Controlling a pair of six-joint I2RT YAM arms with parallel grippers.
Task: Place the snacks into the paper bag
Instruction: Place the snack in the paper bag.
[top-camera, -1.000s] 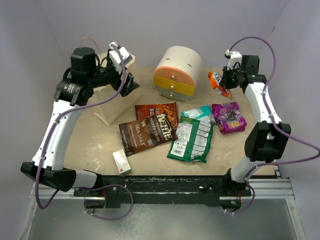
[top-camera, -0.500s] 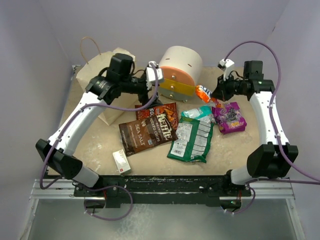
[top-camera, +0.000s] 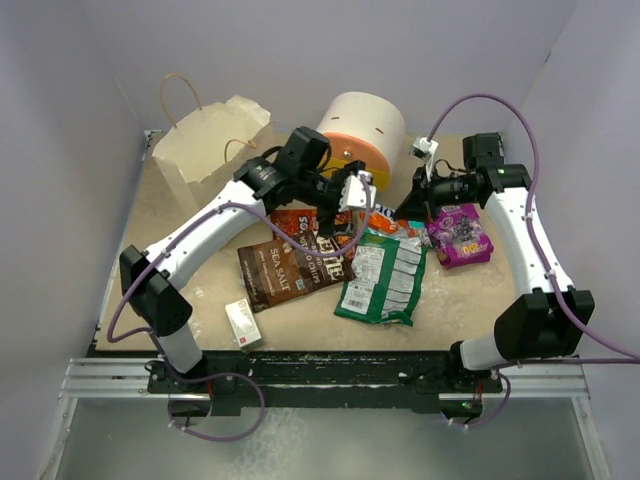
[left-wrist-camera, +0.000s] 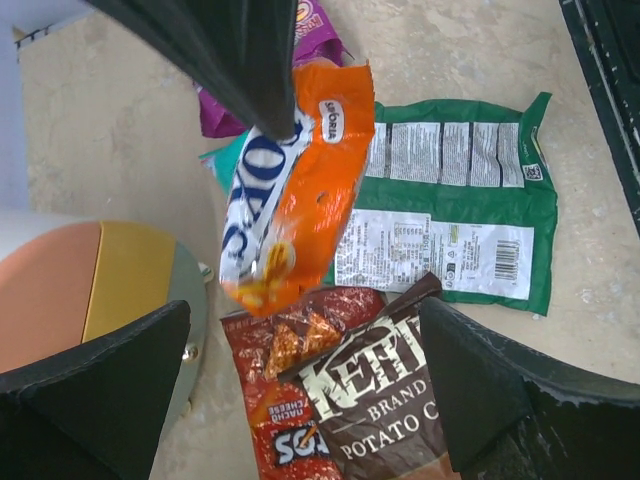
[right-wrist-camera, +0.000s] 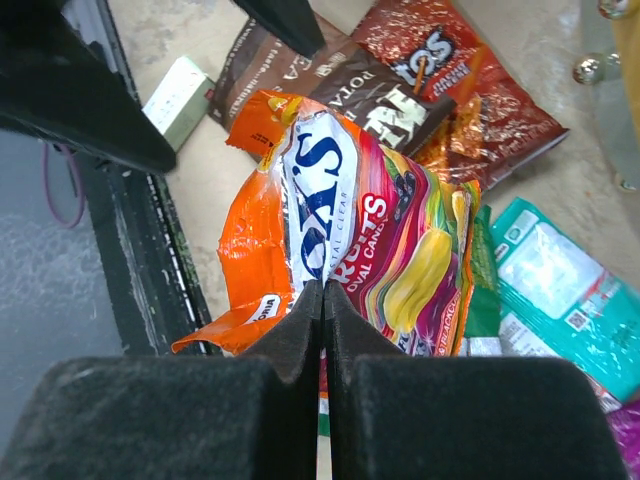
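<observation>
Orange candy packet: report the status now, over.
Right gripper shut on orange candy packet, hanging. Left gripper open, facing it, not gripping. Paper bag far left; left arm in between.

The cream paper bag (top-camera: 213, 152) stands upright and open at the far left. An orange candy pack (left-wrist-camera: 300, 190) hangs pinched in the right tool (right-wrist-camera: 322, 292) above overlapping brown chip bags (top-camera: 290, 270). A green bag (top-camera: 385, 282) and a purple pack (top-camera: 458, 236) lie flat.

you're working in a robot test cell, the lab kind.
plain pale walls (top-camera: 60, 150) box in a beige table (top-camera: 165, 300). your left arm (top-camera: 200, 235) and right arm (top-camera: 530, 240) stand on a black base beside an aluminium rail (top-camera: 560, 375) at its near edge, purple cables (top-camera: 590, 290) loop off them, and the snacks (top-camera: 385, 280) lie spread between.
</observation>
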